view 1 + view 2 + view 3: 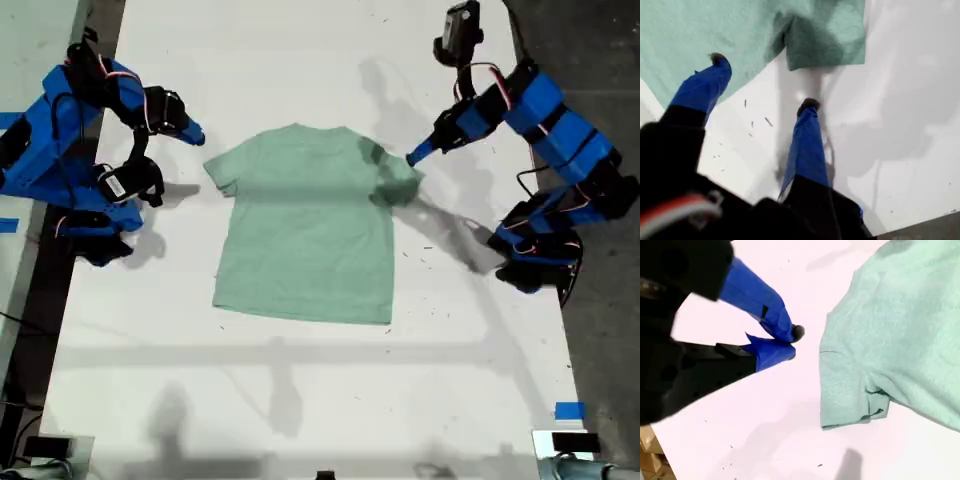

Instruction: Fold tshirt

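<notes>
Tshirt (305, 235) lying flat on tabletop (300, 390), no fold yet: my first gripper (762, 82) hovering w/ fingers wide apart & empty, my second gripper (790, 342) nearly closed, holding nothing.

One tshirt (305, 235) on one white worktop (300, 390). Two blue arms, one hand each: my first hand (762, 82), my second hand (790, 342). Three blue tape bits (569, 410).
</notes>
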Action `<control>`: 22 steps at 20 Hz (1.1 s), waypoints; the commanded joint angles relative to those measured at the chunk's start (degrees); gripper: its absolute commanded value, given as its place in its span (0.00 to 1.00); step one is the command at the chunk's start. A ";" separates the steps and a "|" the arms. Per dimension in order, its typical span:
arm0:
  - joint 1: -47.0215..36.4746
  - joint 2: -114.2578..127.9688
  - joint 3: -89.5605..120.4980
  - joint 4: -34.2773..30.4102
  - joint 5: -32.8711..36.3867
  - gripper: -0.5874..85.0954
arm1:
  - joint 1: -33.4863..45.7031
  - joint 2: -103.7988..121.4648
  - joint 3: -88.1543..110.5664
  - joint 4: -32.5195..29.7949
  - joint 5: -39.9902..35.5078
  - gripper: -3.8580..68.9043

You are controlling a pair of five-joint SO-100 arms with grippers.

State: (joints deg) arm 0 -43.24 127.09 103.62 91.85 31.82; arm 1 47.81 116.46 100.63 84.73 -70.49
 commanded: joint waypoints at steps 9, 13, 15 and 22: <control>1.85 1.23 2.46 -4.48 -1.32 0.03 | 5.89 -21.36 14.94 -31.03 -3.08 0.49; 2.02 1.23 3.34 -5.10 -1.49 0.03 | 8.88 -28.65 11.69 -31.99 -4.04 0.48; 2.11 1.23 3.69 -5.63 -1.58 0.03 | 9.49 -31.82 8.26 -30.15 -4.92 0.46; 3.16 1.23 4.83 -6.33 -2.29 0.03 | 8.96 -36.30 2.02 -23.73 -6.24 0.03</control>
State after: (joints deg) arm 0 -41.13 127.09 108.72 86.48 30.50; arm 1 56.69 79.63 106.17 58.80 -75.85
